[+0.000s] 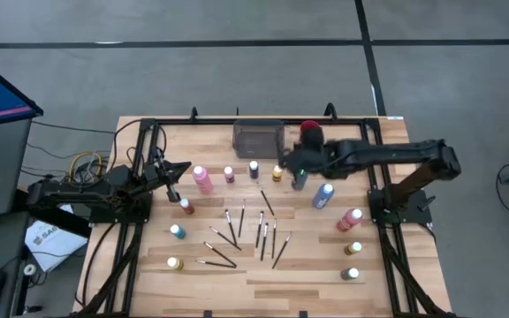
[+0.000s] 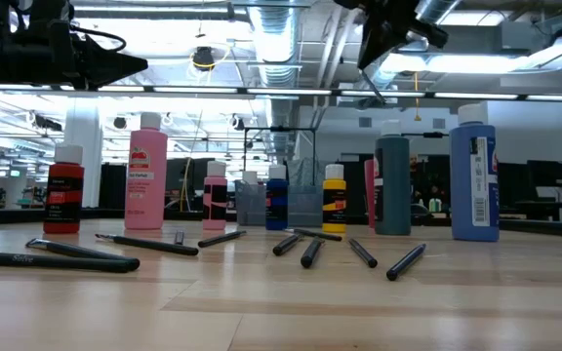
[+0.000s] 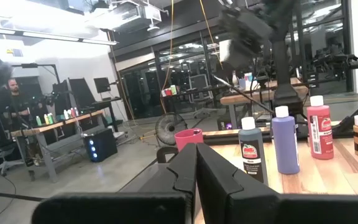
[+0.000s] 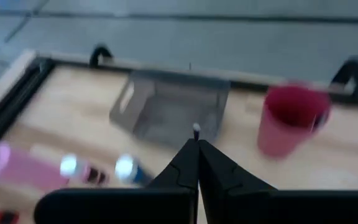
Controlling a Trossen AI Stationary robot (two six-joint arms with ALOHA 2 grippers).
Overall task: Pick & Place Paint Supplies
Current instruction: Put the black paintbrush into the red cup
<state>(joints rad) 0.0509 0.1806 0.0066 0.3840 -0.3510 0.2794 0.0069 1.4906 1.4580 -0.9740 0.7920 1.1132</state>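
Several small paint bottles stand on the wooden table, among them a pink one [image 1: 202,179], a yellow one [image 1: 277,174] and a blue one [image 1: 323,195]. Thin dark brushes [image 1: 254,230] lie flat at the table's middle. My right gripper [image 4: 197,146] hangs high over the yellow bottle, near the grey tray [image 1: 257,139] and the red cup [image 1: 310,130], and is shut on a thin brush. My left gripper [image 3: 196,155] waits shut at the table's left side [image 1: 182,168], holding nothing. My right gripper pinches a thin brush between its two fingers. A short pale end [image 4: 196,129] sticks out just past the fingertips. The fingers slant down from the table's right toward the tray. The brush is lifted clear of the table; the gripper hides the rest of it.
The grey tray [image 4: 166,112] and the red cup [image 4: 288,121] stand side by side at the table's far edge. Bottles ring the brushes on the left, far and right sides. Bare wood lies along the near edge [image 1: 263,287].
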